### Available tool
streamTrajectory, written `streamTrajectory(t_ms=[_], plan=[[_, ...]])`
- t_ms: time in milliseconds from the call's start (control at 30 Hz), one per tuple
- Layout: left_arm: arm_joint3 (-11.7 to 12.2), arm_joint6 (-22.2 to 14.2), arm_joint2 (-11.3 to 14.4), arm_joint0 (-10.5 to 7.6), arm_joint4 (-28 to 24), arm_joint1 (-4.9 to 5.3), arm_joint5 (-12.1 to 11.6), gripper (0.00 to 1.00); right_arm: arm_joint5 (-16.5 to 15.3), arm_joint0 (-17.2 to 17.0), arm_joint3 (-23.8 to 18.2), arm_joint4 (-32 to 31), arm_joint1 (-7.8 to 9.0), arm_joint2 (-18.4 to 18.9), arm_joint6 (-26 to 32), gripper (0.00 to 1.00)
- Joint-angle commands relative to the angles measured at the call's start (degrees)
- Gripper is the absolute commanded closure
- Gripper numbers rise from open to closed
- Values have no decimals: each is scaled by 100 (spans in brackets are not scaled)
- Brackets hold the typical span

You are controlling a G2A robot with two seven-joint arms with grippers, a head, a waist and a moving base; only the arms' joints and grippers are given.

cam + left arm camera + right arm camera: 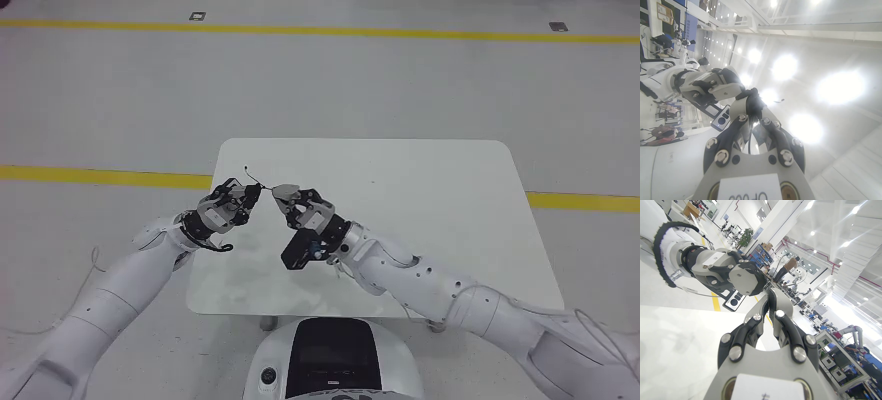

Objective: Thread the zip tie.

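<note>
Jaws on your left gripper (754, 103) are pressed together on the zip tie (253, 178). Its thin black strap leaves the pads and runs toward 11 o'clock in the top view, ending in a small dark tip held in the air. Your right gripper (769, 295) also has its pads closed flat against each other; whether any strap sits between them is too fine to tell.

You have the two grippers nearly touching, the left at 9 o'clock of the right. Both are held above the table (450, 220), toward its 9 o'clock edge. That closeness makes sense to me: so thin a strap needs a short unsupported length, so one gripper can steady it while the other feeds. Keeping it off the surface leaves you room to turn the wrists. Alignment looks like the delicate part, since a slight twist could send the tip past the slot.
</note>
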Motion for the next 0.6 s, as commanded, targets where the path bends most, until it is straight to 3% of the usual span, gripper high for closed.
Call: streamTrajectory(t_ms=[0, 567], plan=[[0, 0, 0, 0, 0, 0, 0, 100, 0, -11, -3, 0, 10, 18, 8, 100], [0, 0, 0, 0, 0, 0, 0, 100, 0, -127, -36, 0, 106, 174, 17, 100]])
